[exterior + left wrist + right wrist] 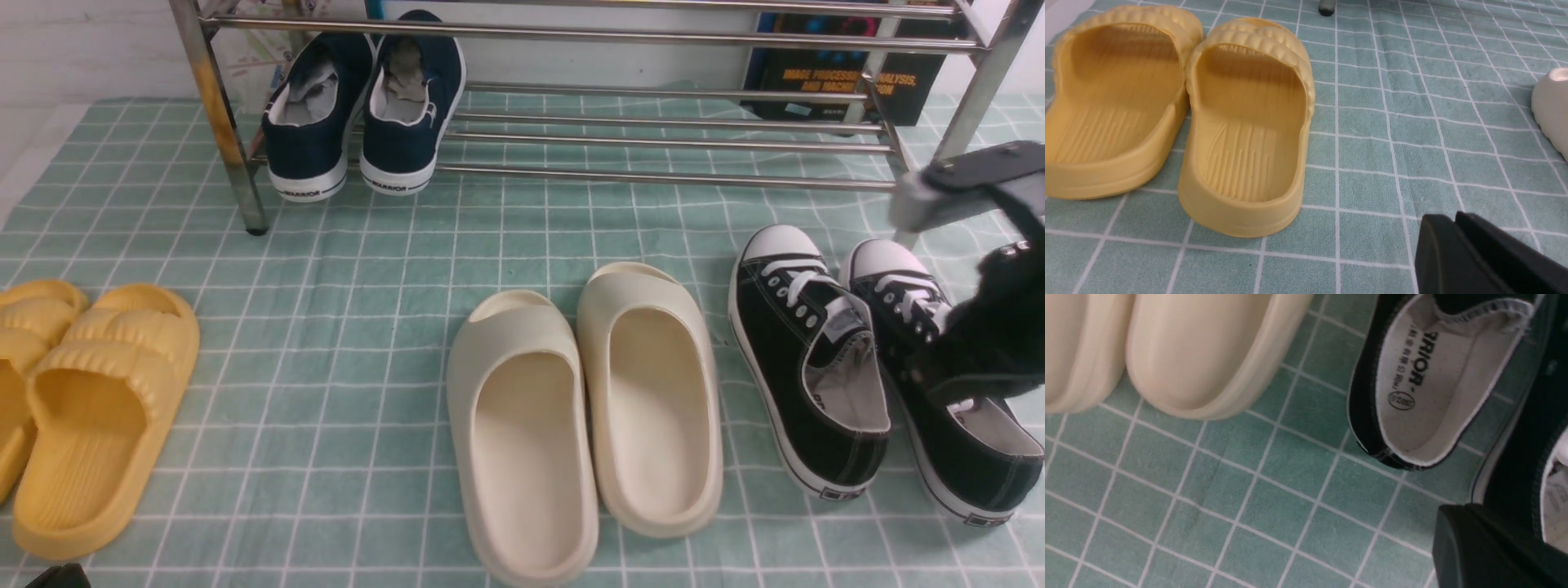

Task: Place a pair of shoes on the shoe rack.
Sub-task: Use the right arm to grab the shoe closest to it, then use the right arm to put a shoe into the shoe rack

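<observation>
The two black lace-up sneakers stand side by side on the green checked cloth at the right, toes toward the rack: the left one [804, 367] and the right one [898, 286]. The chrome shoe rack [653, 147] spans the back, with a rust-stained left leg [216, 106]. My right gripper [1453, 516] hovers over the right sneaker's [1519, 473] inner side wall, near the heel opening, with its fingers together and nothing seen between them. The left sneaker's grey lining [1437, 388] is close by. My left gripper [1441, 220] is shut and empty, low at the front left by the yellow slides.
Navy slip-on sneakers [363, 106] sit on the rack's lower rails at the left. Cream slides [584, 408] lie mid-cloth, just left of the black sneakers. Yellow slides [90, 400] lie at the far left. A dark book [841, 73] stands behind the rack.
</observation>
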Robot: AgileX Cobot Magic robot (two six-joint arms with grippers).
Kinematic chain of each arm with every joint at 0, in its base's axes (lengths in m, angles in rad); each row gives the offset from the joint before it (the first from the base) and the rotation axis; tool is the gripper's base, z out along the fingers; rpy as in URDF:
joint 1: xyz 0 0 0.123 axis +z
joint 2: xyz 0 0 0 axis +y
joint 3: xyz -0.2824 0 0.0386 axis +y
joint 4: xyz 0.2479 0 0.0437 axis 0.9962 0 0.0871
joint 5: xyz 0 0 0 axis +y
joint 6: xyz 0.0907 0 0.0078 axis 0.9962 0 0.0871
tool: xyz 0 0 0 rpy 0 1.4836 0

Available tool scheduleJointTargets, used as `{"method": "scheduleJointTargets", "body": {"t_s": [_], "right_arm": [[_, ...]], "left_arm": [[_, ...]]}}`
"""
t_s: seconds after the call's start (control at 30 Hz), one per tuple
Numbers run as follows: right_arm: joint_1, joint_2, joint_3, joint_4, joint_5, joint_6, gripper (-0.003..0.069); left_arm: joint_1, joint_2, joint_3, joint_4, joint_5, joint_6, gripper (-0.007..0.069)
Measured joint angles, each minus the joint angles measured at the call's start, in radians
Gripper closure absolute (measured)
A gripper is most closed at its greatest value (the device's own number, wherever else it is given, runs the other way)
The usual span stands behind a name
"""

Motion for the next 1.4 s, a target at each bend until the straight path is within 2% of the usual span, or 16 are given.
{"method": "scheduleJointTargets", "body": {"t_s": [0.2,0.23,0.27,0.3,0.33,0.37,0.43,0.5,0.57,0.7,0.9,0.93,1.13,1.4], "right_arm": [[0.070,0.103,-0.066,-0.093,-0.038,0.078,0.0589],[0.072,0.123,-0.079,-0.103,-0.039,0.093,0.0556],[0.075,0.157,-0.092,-0.118,-0.040,0.116,0.0469],[0.075,0.175,-0.093,-0.120,-0.040,0.122,0.0429],[0.075,0.175,-0.093,-0.120,-0.040,0.123,0.0419],[0.075,0.211,-0.093,-0.117,-0.042,0.128,0.0330],[0.077,0.243,-0.094,-0.109,-0.052,0.132,0.0253],[0.088,0.280,-0.095,-0.105,-0.064,0.132,0.0197],[0.107,0.315,-0.095,-0.104,-0.073,0.132,0.0179],[0.149,0.374,-0.097,-0.113,-0.084,0.134,0.0226],[0.187,0.398,-0.102,-0.187,-0.088,0.219,0.0590],[0.187,0.392,-0.103,-0.187,-0.085,0.230,0.0626],[0.177,0.352,-0.173,-0.197,0.023,0.242,0.0639],[0.094,0.350,-0.395,-0.180,0.123,0.196,0.0639]], "left_arm": [[0.000,0.000,0.000,0.000,0.000,0.000,0.0575],[0.000,0.000,0.000,0.000,0.000,0.000,0.0575],[0.000,0.000,0.000,0.000,0.000,0.000,0.0575],[0.000,0.000,0.000,0.000,0.000,0.000,0.0575],[0.000,0.000,0.000,0.000,0.000,0.000,0.0575],[0.000,0.000,0.000,0.000,0.000,0.000,0.0575],[0.000,0.000,0.000,0.000,0.000,0.000,0.0575],[0.000,0.000,0.000,0.000,0.000,0.000,0.0573],[0.000,0.000,0.000,0.000,0.000,0.000,0.0571],[0.000,0.000,0.000,0.000,0.000,0.000,0.0567],[0.000,0.000,0.000,0.000,0.000,0.000,0.0564],[0.000,0.000,0.000,0.000,0.000,0.000,0.0564],[0.000,0.000,0.000,0.000,0.000,0.000,0.0562],[0.000,0.000,0.000,0.000,0.000,0.000,0.0551]]}}
